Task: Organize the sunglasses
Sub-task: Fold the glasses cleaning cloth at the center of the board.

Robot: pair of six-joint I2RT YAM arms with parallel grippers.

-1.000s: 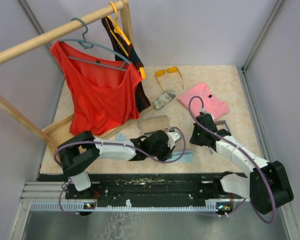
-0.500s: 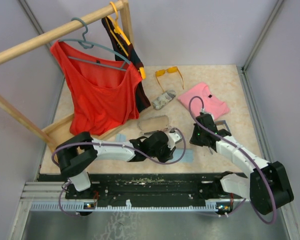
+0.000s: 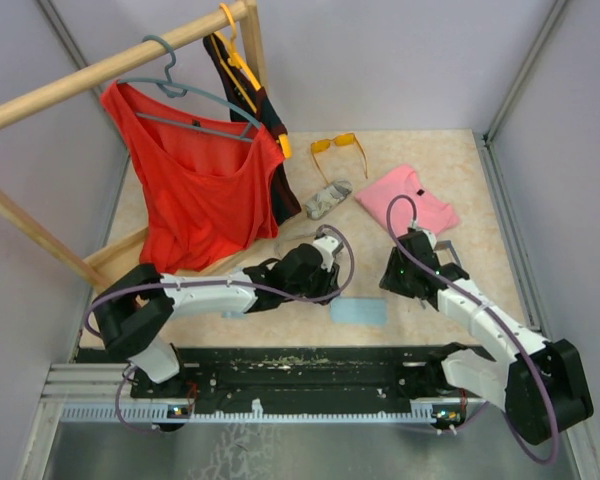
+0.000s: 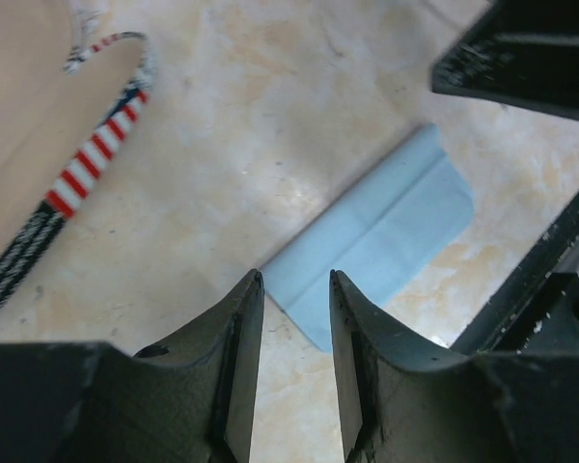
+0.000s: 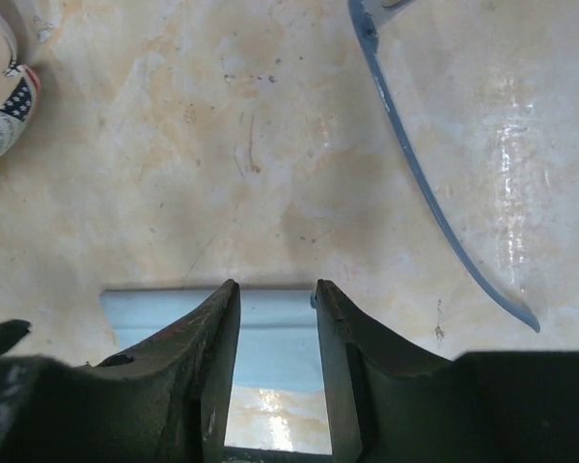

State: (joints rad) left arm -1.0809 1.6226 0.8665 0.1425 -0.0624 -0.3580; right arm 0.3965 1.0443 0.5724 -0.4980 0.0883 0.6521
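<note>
The orange-yellow sunglasses lie open at the back of the table, far from both grippers. Of the greyish-lilac sunglasses, one thin arm shows in the right wrist view, lying on the table just ahead and to the right of my right gripper. In the top view the right arm hides most of that pair. My right gripper is open and empty, low over the table. My left gripper is open by a narrow gap and empty, its tips over the corner of a light-blue cloth.
The light-blue cloth lies flat near the front edge between the grippers. A stars-and-stripes glasses case sits by my left gripper, another patterned case mid-table. A pink garment lies at right. A wooden rack with a red top fills the left.
My left gripper has moved back from the front edge towards the middle, uncovering the light-blue cloth and now covering the case behind it. My right gripper has barely shifted.
</note>
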